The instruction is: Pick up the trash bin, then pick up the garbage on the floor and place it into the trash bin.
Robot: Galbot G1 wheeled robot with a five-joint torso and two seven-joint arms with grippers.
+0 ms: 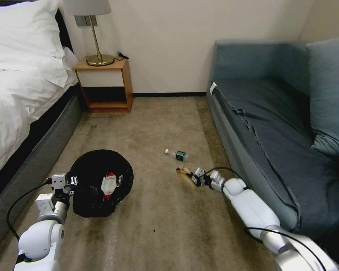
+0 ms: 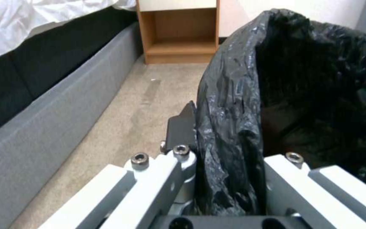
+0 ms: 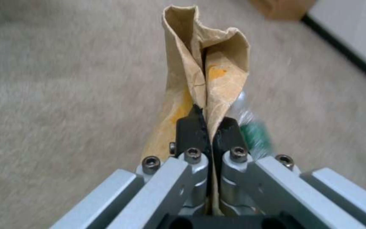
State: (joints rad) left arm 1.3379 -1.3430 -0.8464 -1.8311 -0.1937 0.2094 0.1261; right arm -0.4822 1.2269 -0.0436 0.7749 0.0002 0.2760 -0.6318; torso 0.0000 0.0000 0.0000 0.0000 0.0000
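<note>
Now the left tool (image 2: 221, 178) is clamping the trash bin (image 1: 101, 184) by its bag-covered rim, while the right tool (image 3: 208, 127) is pinching the brown paper bag (image 3: 204, 70) beside the bottle (image 1: 179, 154) on the carpet (image 1: 158, 226).

One trash bin (image 1: 101, 184) with a black liner; one red-and-white packet (image 1: 108, 185) inside it; one brown paper bag (image 1: 184, 173) in the right gripper and one clear bottle (image 1: 178, 154) on the carpet (image 1: 147, 124) near the sofa (image 1: 260, 124); one bed (image 1: 19, 86); one nightstand (image 1: 105, 84); one lamp (image 1: 94, 30); two grippers, left gripper (image 1: 69, 180) and right gripper (image 1: 196, 177).

Even indoor light; right wrist background blurred.
</note>
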